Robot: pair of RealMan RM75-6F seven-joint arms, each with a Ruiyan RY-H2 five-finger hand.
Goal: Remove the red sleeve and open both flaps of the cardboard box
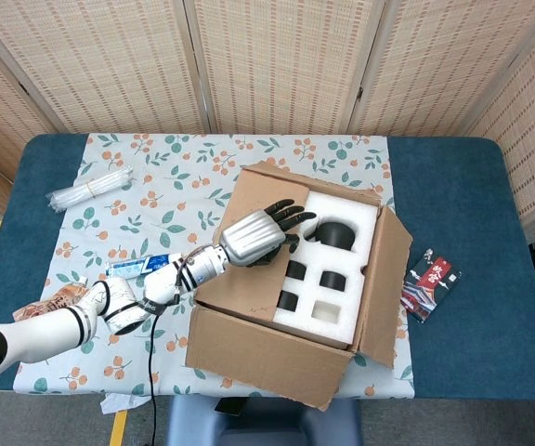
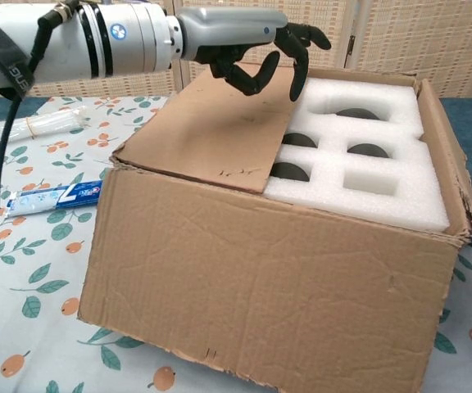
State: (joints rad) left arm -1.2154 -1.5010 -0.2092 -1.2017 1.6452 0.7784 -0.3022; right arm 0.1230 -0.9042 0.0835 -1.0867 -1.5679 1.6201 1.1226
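One robot hand is in view, the left hand, reaching in from the left with its dark fingers spread and curled slightly downward, holding nothing. It hovers above the free edge of the left flap, which lies closed over the left half of the cardboard box; whether any fingertip touches the flap cannot be told. The right hand does not appear in either view. To the right of the hand, the right flap already stands open, baring a white foam insert with dark items set in its pockets. Well to the right of the box, on the blue table, lies the red sleeve, already off. Left of the box, on the leaf-patterned cloth, lie a toothpaste tube and a bundle of white straws. Judging from this, the last step is in hand: the next move calls for hooking fingers under the left flap's free edge and swinging it out to the left.
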